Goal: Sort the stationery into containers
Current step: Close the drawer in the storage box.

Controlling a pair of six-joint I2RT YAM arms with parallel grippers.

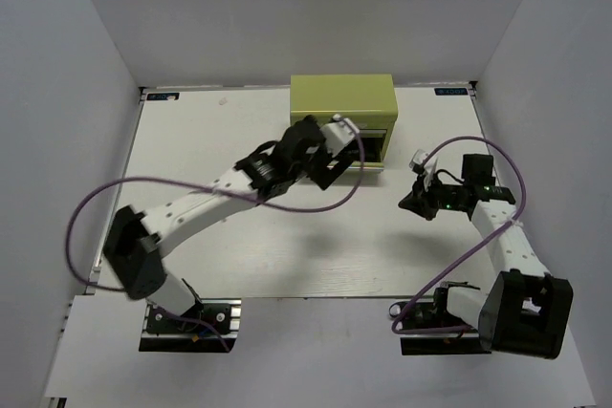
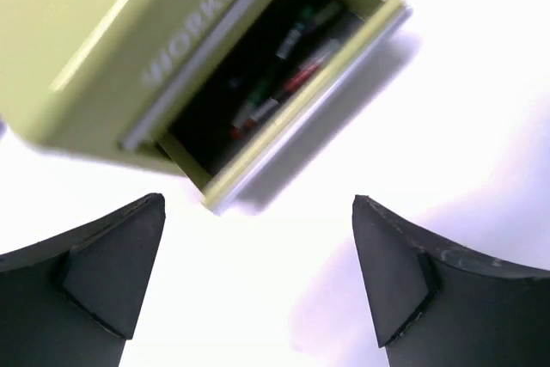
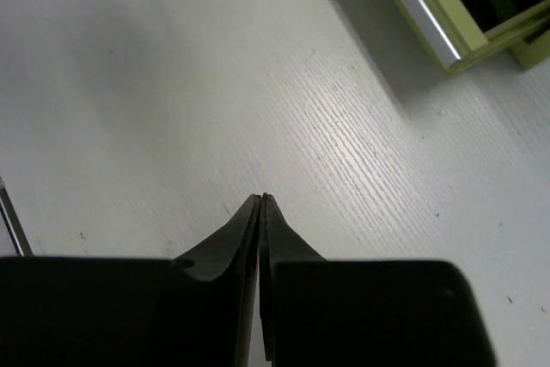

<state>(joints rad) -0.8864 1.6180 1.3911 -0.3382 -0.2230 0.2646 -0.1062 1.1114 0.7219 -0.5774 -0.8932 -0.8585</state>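
The olive-green tool chest (image 1: 342, 102) stands at the back of the table, with "WORKPRO" lettering (image 2: 202, 10) on its front. One front drawer (image 2: 284, 139) is pulled out. Several pieces of stationery (image 2: 275, 83) lie inside it, blurred, in red, green and dark colours. My left gripper (image 2: 258, 277) hovers just in front of the drawer, open wide with nothing between its fingers (image 2: 391, 272). My right gripper (image 3: 262, 201) is shut and empty over the bare table, to the right of the chest. A corner of the drawer (image 3: 447, 27) shows at the top right of its view.
White walls enclose the table (image 1: 239, 255) on three sides. Purple cables loop from both arms (image 1: 191, 212) over the table. The right arm (image 1: 507, 246) bends near the right wall.
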